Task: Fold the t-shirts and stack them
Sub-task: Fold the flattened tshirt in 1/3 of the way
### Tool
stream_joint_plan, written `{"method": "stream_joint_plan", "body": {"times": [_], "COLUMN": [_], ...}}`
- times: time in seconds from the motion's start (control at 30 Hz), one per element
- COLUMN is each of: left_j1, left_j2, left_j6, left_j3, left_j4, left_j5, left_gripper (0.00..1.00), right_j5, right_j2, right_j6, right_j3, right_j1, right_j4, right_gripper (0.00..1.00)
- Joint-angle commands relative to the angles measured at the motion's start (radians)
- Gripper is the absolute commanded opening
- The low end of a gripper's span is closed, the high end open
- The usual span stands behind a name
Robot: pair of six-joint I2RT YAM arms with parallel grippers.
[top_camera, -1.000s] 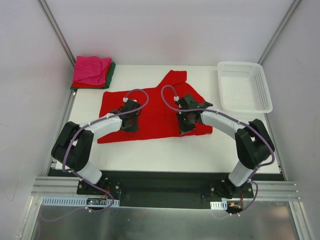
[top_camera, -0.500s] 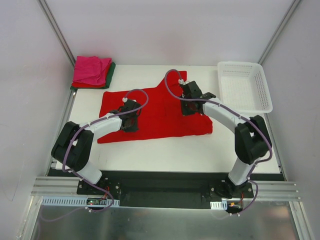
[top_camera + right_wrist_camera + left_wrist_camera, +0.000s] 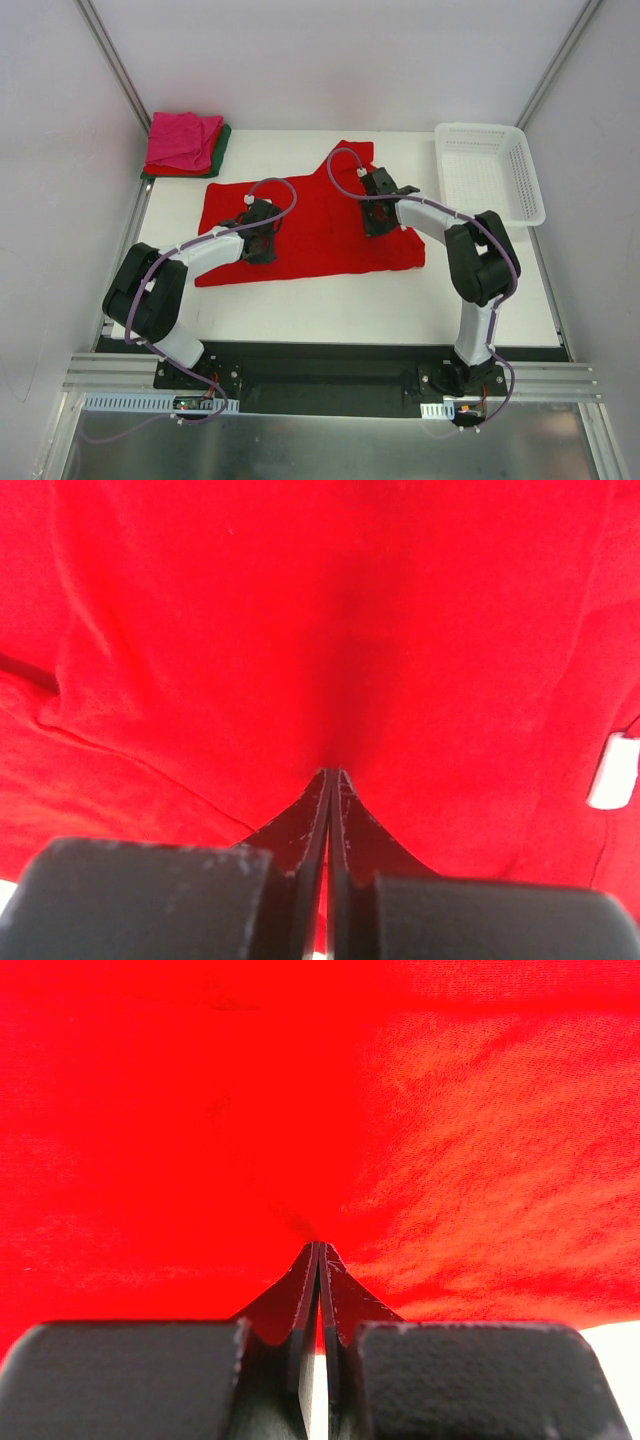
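Right claw (image 3: 372,218) moved farther out; red t-shirt (image 3: 310,228) lies flat.

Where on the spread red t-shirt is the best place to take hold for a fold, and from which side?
Probably its near edge corners: the red t-shirt lies flat, so mid-panel offers nothing to pinch, while that edge borders bare table. Come in low from the near side, one finger sliding under.

Nothing legible; the white tag (image 3: 612,770) on the red t-shirt (image 3: 310,235) is unreadable.
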Motion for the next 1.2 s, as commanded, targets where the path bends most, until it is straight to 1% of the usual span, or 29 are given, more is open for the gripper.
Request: {"method": "stream_joint_plan", "body": {"times": [0.0,0.03,0.37,0.67,0.97,1.17], "left_j1": [-0.014,-0.014,-0.014,-0.014,-0.016,-0.016], "left_j2": [-0.02,-0.02,-0.05,-0.121,-0.228,-0.258], "left_j6": [-0.004,-0.003,0.011,0.011,-0.015,-0.024], "left_j3": [-0.002,-0.002,-0.017,-0.035,-0.112,-0.127], "left_j4": [-0.012,-0.012,-0.016,-0.045,-0.078,-0.088], "left_j5": [-0.026,-0.028,-0.04,-0.025,-0.022,-0.026], "left_gripper": [0.0,0.0,0.0,0.0,0.0,0.0], "right_j5": [-0.014,-0.015,0.021,0.049,0.066,0.081], "right_j2": [-0.033,-0.039,-0.101,-0.148,-0.2,-0.225], "right_j6": [0.024,0.053,0.122,0.176,0.22,0.248], "right_j3": [-0.04,-0.066,-0.213,-0.279,-0.327,-0.363], "right_j1": [0.003,0.003,0.017,0.041,0.092,0.1], "right_j4": [-0.026,-0.029,-0.073,-0.127,-0.168,-0.187], "right_gripper": [0.01,0.01,0.01,0.01,0.01,0.01]}}
